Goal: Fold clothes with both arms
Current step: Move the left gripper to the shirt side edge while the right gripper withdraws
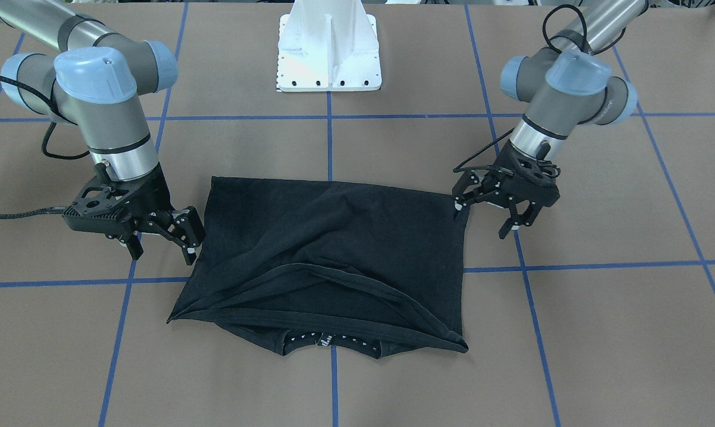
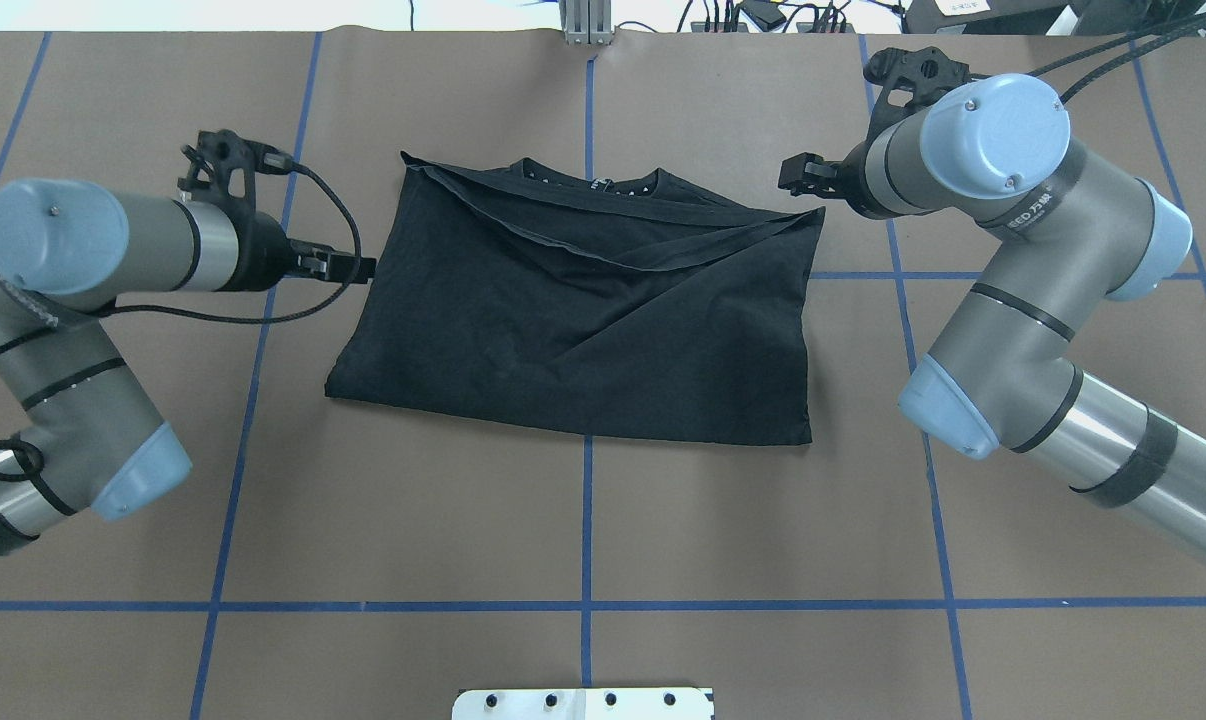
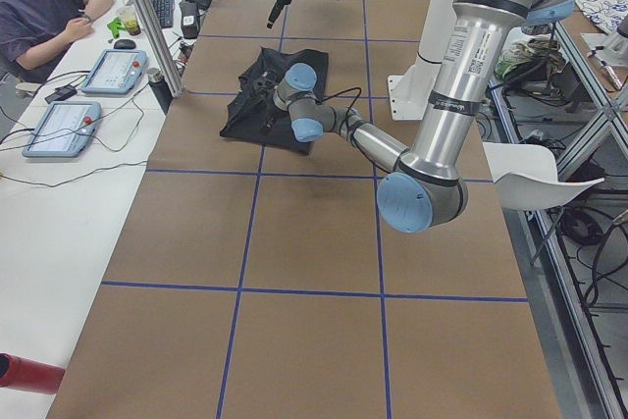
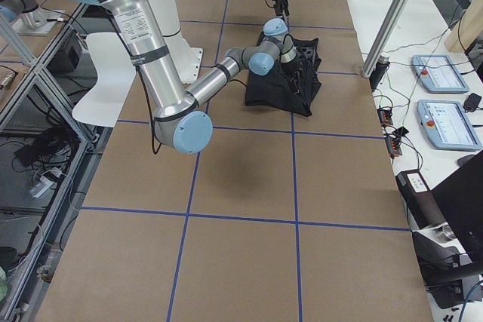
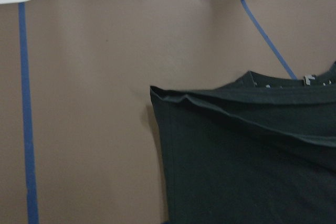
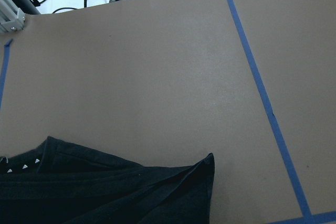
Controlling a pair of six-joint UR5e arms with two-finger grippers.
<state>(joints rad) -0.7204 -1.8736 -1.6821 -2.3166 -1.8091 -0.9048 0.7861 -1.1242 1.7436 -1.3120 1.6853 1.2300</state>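
Black T-shirt (image 1: 334,249) lies part-folded, mid-table (image 1: 600,356), collar edge far from robot, long axis left–right. Left gripper (image 1: 482,218) spread wide, empty, one fingertip at shirt's left edge. Right gripper (image 1: 163,252) likewise spread, empty, just beside right edge. Both about equally near.

Black T-shirt (image 6: 105,192) fills lower left, folded corner pointing right; brown table (image 6: 157,77), blue tape line (image 6: 257,82) at right.
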